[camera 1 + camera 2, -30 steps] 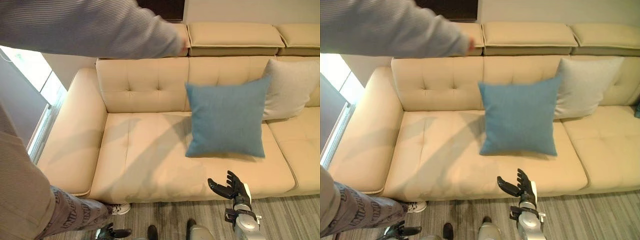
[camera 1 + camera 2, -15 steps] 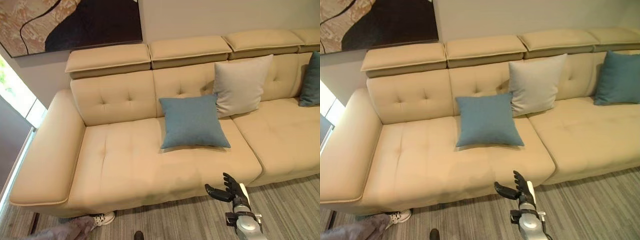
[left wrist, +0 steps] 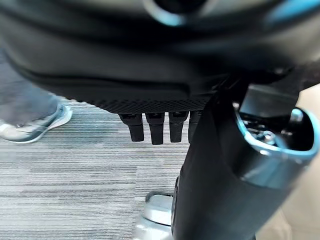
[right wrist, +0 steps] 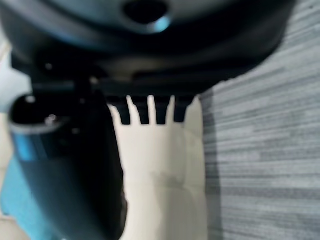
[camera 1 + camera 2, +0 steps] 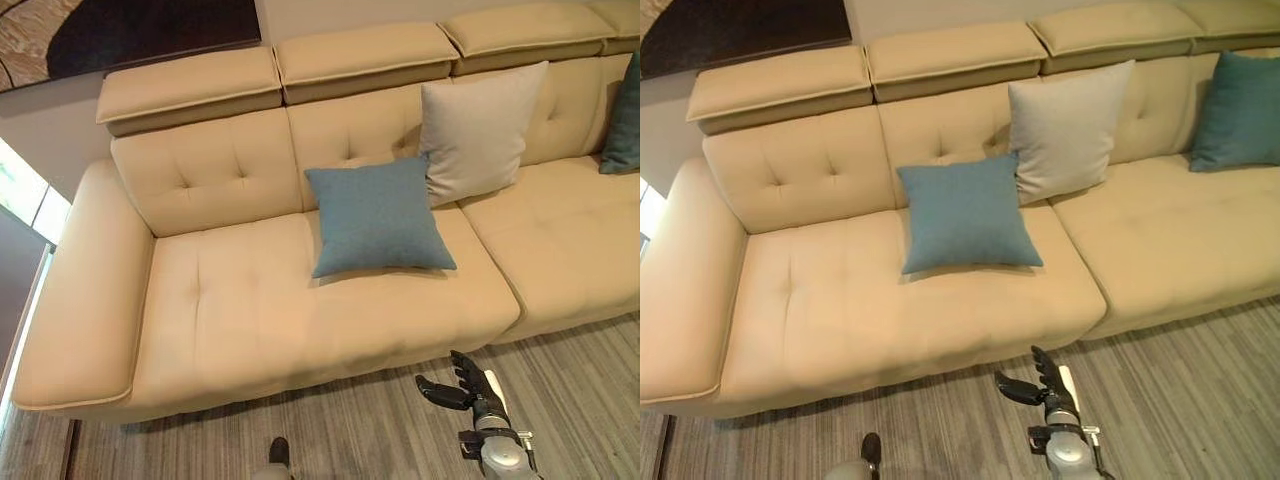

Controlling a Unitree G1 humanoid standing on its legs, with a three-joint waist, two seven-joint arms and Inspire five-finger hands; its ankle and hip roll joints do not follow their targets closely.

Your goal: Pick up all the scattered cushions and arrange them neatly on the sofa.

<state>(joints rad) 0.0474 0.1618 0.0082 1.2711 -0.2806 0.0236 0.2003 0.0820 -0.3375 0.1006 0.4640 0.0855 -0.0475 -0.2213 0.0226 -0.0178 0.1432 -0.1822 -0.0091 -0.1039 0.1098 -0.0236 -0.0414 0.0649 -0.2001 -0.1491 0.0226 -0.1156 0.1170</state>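
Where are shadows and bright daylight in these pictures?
Left eye view: daylight at the window on the left edge; the blue cushion casts a thin shadow on the sofa. Right wrist view: a shadow darkens the carpet beside the sofa.

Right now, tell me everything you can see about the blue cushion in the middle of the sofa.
The blue cushion is square, plump, of plain woven-looking fabric. It lies tilted back on the sofa's left seat, its top edge against the tufted backrest. Its upper right corner overlaps the grey cushion beside it. No hand touches it.
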